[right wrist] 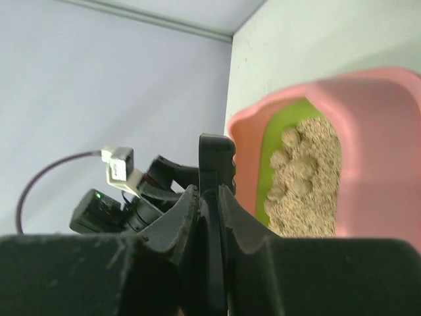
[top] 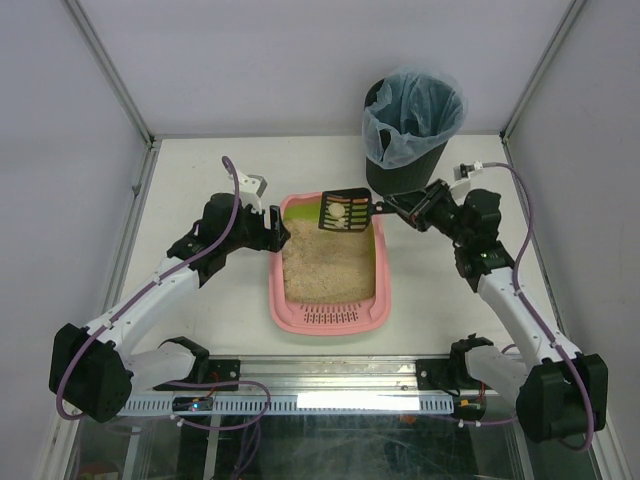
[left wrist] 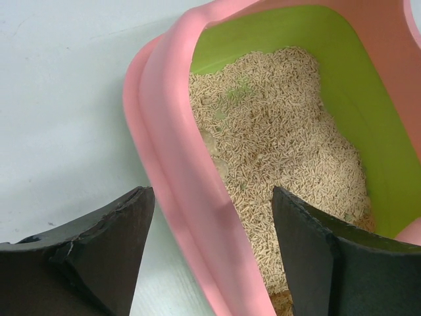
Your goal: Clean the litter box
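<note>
Nothing readable from where I stand: no words, labels, brands or numbers show on the litter box (top: 330, 322), the scoop (top: 345, 212), the bin (top: 400, 165) or the worktop (top: 190, 190).

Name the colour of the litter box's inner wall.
Lime green, on the litter box; clearest in left wrist view.

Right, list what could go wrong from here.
1. The scoop, shut in the right gripper, carries a pale clump over the litter box. Any tilt on the way to the bin could drop it on the table.
2. The bin is tall and close to that arm, so the scoop may catch its bag or knock it.
3. The left gripper straddles the box's rim with jaws open, so the box could slide.
</note>
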Controlling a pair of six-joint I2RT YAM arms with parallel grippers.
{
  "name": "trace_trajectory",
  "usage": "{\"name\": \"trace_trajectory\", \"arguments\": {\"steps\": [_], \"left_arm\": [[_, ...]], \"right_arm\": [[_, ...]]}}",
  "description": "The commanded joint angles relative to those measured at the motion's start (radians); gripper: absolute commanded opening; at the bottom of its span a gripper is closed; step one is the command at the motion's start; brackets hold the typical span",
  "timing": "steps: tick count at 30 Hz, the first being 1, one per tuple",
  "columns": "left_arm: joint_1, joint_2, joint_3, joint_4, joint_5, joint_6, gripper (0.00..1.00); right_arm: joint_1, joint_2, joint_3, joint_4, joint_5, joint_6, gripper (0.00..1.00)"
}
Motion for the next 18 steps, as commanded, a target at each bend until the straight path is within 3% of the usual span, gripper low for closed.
{"name": "trace_trajectory", "arguments": {"steps": [1, 9, 18], "left_arm": [[0.003, -0.016, 0.043, 0.008, -0.021, 0.026, 0.75], [0.003, -0.002, 0.050, 0.000, -0.027, 0.027, 0.74], [0.003, 0.006, 0.052, -0.004, -0.030, 0.024, 0.73]], "right_arm": [[-0.029, 0.030, 0.144, -0.012, 0.076, 0.031, 0.00], [-0.113, 0.141, 0.396, -0.090, 0.212, 0.073, 0.00], [-0.237, 0.246, 0.537, -0.075, 0.435, 0.059, 0.00]]}}
